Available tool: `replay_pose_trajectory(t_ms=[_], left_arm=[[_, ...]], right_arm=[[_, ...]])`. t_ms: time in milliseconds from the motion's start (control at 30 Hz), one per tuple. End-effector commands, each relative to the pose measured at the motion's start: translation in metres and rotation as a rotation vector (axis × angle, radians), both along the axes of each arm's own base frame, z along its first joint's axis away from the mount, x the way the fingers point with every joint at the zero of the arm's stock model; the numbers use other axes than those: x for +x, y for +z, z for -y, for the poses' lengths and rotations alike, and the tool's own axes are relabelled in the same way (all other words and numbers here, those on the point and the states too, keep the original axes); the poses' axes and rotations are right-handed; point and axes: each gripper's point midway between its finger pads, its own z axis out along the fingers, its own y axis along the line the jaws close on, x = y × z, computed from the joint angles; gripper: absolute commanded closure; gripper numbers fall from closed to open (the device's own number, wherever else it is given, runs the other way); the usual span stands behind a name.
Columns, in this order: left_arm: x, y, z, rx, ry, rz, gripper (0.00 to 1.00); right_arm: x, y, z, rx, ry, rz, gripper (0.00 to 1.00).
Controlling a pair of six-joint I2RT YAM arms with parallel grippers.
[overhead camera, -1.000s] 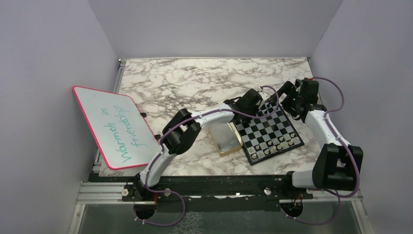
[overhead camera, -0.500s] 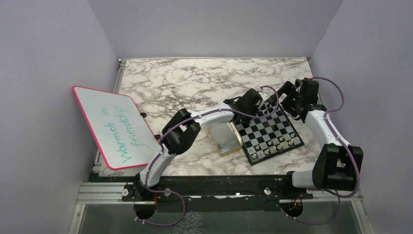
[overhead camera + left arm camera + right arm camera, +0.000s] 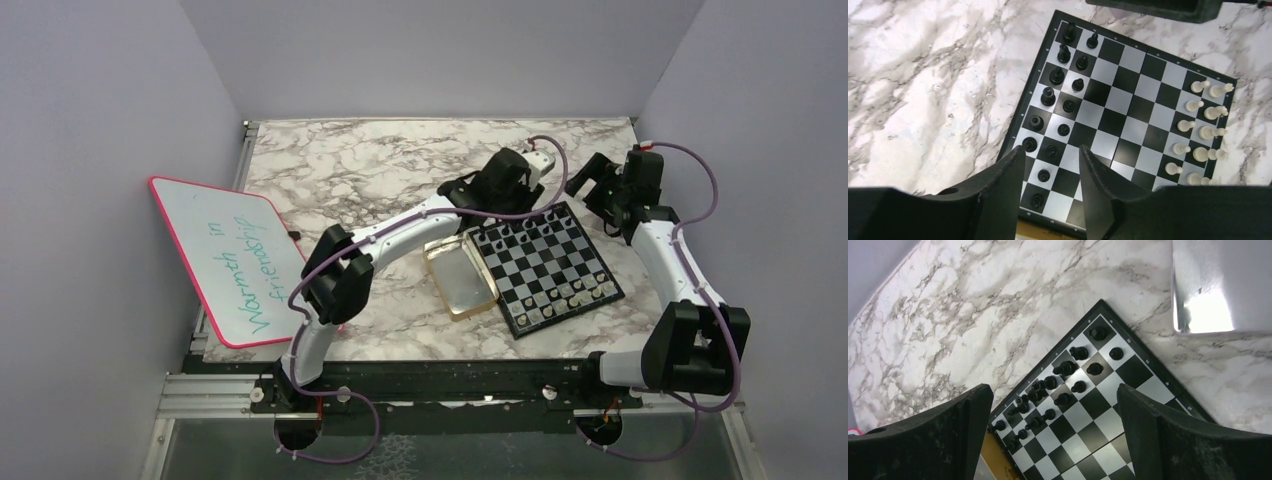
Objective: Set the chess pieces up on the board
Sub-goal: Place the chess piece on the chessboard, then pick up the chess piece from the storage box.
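The board [image 3: 550, 262] lies right of centre on the marble table. Black chess pieces [image 3: 1057, 76] stand in two files along its left edge in the left wrist view, and pale chess pieces [image 3: 1206, 132] line the opposite edge. My left gripper [image 3: 1052, 150] hovers open above the black end near the board's corner, nothing between its fingers; from above, this left gripper [image 3: 478, 195] is over the board's far left side. My right gripper [image 3: 1054, 390] is wide open and empty, high over the black pieces [image 3: 1066, 368]. The top view shows the right gripper [image 3: 592, 185] off the far right corner.
A gold tin [image 3: 460, 278] lies against the board's left edge. A pink-rimmed whiteboard [image 3: 240, 260] with green writing leans at the table's left side. Grey walls close in on three sides, and a shiny metal piece [image 3: 1203, 295] sits near the board's far corner.
My left gripper has risen and drawn back from the board's far edge while its jaws opened. The right gripper has shifted slightly farther back and stays open.
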Motion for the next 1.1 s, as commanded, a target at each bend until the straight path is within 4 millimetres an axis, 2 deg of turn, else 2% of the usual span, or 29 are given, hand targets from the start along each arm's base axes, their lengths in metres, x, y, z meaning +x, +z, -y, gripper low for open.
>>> replay_pose_trajectory(t_ms=[0, 100, 167, 200, 233, 367, 467, 633, 767, 867, 1067], left_arm=[[0.003, 0.055, -0.021, -0.110, -0.011, 0.007, 0.53], [0.002, 0.075, -0.038, -0.151, -0.024, -0.003, 0.45], [-0.001, 0.084, -0.053, -0.167, -0.028, -0.007, 0.34], [-0.002, 0.088, -0.061, -0.173, -0.030, -0.009, 0.09], [-0.004, 0.090, -0.070, -0.176, -0.028, -0.016, 0.02], [-0.011, 0.100, -0.106, -0.190, 0.013, 0.003, 0.01], [-0.024, 0.102, -0.126, -0.197, 0.035, 0.032, 0.01], [-0.049, 0.080, -0.160, -0.148, 0.058, 0.034, 0.01], [-0.067, 0.052, -0.184, -0.116, 0.082, -0.011, 0.01], [-0.072, 0.034, -0.204, -0.078, 0.119, -0.049, 0.01], [-0.081, 0.027, -0.216, -0.077, 0.121, -0.032, 0.01]], right_arm=[[0.017, 0.020, 0.026, -0.140, -0.037, 0.041, 0.00], [0.028, 0.021, 0.047, -0.231, -0.080, 0.002, 0.00], [0.034, 0.022, 0.062, -0.297, -0.110, -0.023, 0.00], [0.037, 0.022, 0.067, -0.331, -0.110, -0.026, 0.00], [0.040, 0.022, 0.073, -0.360, -0.114, -0.023, 0.01], [0.054, 0.026, 0.092, -0.440, -0.119, 0.018, 0.15], [0.063, 0.028, 0.105, -0.490, -0.144, 0.012, 0.27], [0.075, 0.012, 0.124, -0.499, -0.195, -0.024, 0.41], [0.087, -0.008, 0.135, -0.474, -0.225, -0.028, 0.43], [0.095, -0.028, 0.151, -0.483, -0.243, -0.070, 0.41], [0.124, -0.058, 0.164, -0.466, -0.184, -0.093, 0.41]])
